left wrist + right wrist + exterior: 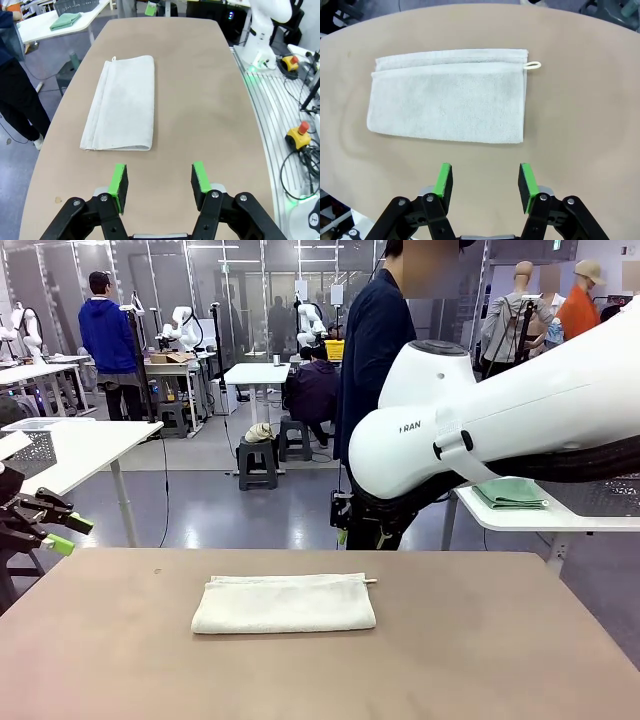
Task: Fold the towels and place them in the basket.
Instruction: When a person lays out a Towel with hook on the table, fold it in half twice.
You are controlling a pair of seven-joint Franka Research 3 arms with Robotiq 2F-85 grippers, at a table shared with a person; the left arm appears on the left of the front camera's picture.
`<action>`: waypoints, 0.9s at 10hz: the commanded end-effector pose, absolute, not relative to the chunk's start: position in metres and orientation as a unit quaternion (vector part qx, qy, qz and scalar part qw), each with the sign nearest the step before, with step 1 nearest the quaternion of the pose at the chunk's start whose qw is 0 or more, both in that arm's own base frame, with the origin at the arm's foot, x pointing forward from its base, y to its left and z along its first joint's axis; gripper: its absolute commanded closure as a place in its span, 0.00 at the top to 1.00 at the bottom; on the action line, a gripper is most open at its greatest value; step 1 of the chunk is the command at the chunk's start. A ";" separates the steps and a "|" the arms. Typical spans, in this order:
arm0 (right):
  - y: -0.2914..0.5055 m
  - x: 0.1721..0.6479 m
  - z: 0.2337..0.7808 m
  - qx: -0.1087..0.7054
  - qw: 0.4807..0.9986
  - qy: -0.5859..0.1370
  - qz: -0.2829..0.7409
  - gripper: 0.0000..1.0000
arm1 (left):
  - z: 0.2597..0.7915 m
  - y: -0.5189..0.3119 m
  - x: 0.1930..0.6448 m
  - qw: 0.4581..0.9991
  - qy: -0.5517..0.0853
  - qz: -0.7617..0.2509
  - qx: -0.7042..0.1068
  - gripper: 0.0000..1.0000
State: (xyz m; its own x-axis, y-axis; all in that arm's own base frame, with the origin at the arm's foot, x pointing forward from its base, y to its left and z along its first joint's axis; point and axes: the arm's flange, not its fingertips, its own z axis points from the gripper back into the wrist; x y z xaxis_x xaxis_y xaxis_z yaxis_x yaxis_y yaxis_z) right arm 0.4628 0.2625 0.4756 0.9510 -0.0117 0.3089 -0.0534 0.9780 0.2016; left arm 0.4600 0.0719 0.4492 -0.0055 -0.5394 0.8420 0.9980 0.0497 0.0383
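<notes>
the cream-white towel [284, 603] lies folded flat in the middle of the brown table [480, 660], its corner loop [533, 65] at the far right corner. the left gripper [159, 176] hangs at the table's left end, jaws wide and empty, apart from the towel. the right gripper [485, 181] hovers by the towel's near edge, jaws likewise wide, holding nothing. a green towel [510, 492] lies on a white side table [520, 521] beyond.

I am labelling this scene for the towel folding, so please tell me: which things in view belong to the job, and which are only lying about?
For the job: cream-white towel, folded on the table; green towel on the side table; dark basket beside it.
Just lying about: pale lattice basket; yellow stop button; stool.
</notes>
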 end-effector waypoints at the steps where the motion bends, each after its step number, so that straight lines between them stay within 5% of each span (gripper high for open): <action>1: 0.254 0.459 0.468 0.126 0.983 -0.135 0.017 0.67 | 0.449 0.071 0.456 0.629 -0.362 -0.610 -0.317 0.66; 6: 0.262 0.463 0.474 0.111 0.982 -0.151 0.010 0.67 | 0.449 0.071 0.456 0.629 -0.362 -0.610 -0.317 0.66; 9: 0.266 0.489 0.427 0.074 0.988 -0.131 -0.028 0.67 | 0.449 0.071 0.456 0.629 -0.362 -0.610 -0.317 0.66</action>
